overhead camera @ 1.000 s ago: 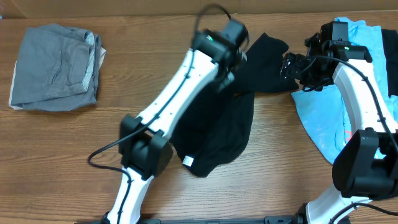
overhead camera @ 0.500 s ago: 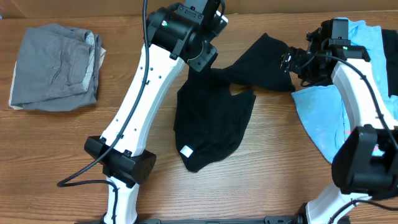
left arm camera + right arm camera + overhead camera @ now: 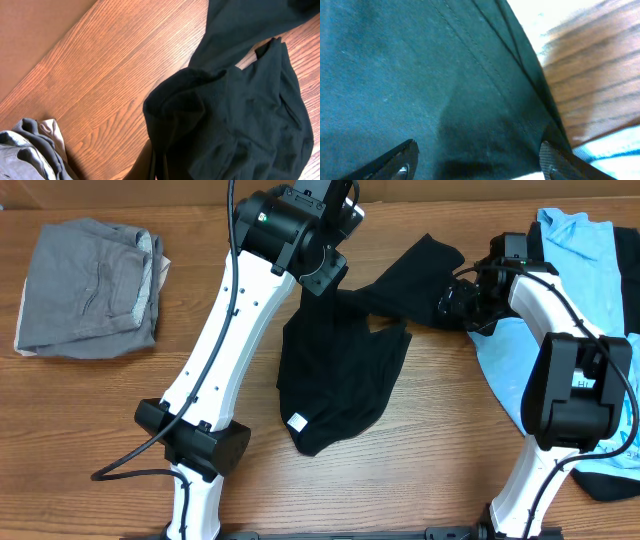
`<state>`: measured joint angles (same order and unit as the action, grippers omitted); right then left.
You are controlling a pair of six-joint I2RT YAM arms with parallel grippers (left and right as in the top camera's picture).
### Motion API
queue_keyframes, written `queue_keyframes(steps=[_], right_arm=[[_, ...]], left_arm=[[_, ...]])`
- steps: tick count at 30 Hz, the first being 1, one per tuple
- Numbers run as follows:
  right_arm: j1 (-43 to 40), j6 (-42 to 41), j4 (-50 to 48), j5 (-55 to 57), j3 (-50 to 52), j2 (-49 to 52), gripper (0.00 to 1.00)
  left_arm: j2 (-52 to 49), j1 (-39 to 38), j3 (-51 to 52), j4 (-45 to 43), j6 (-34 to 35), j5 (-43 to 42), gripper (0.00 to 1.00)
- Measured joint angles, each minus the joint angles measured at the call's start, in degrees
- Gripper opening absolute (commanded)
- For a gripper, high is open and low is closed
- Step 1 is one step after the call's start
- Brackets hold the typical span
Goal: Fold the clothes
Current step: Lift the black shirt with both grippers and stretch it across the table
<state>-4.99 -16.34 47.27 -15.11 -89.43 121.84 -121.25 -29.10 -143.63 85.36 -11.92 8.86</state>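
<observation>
Left gripper (image 3: pixel 322 276) first: jaws pinched tight together on a bunch of the plain black short-sleeved cotton T-shirt (image 3: pixel 345 380), and in the left wrist view that cloth gathers into a thick rumpled fold right at the grip. The pinch sits at the shirt's far edge, and from there the fabric drops away in a slack sheet towards the near side. The small white neck label (image 3: pixel 298 421) shows at the shirt's near corner, lying flat on the brown wood-grain table (image 3: pixel 120 430).

Now the right gripper (image 3: pixel 480 162): jaws wide apart, one dark fingertip (image 3: pixel 402 159) on each side of the wrist view and black cloth filling the whole gap between them. It is pressed in very close to the fabric, a stitched seam running across the picture. I cannot tell whether the tips touch the cloth. From overhead, this gripper is at the shirt's right end, where a long black strip stretches out flat from the bunched part.

Beyond that end, just beside the strip, lies the light-blue printed tee (image 3: pixel 505 370), spread under the right arm, its edge touching or close to the black cloth. Well apart from the shirt on its left side sits the folded grey garment (image 3: pixel 90 285), a neat square pile near the table's far edge.
</observation>
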Motion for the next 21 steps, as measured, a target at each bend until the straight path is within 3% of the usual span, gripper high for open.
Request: queue_keyframes(steps=[9,21], right_arm=[[0.00,-1.31,4.66,4.35,0.02,0.00,0.82],[0.39,-1.62,2.19,7.02,0.02,0.17,0.76]], left_arm=[[0.00,0.00,0.00,-0.46,0.00,0.00,0.04],[0.00,0.00,0.00,-0.92,0.00,0.00,0.04]])
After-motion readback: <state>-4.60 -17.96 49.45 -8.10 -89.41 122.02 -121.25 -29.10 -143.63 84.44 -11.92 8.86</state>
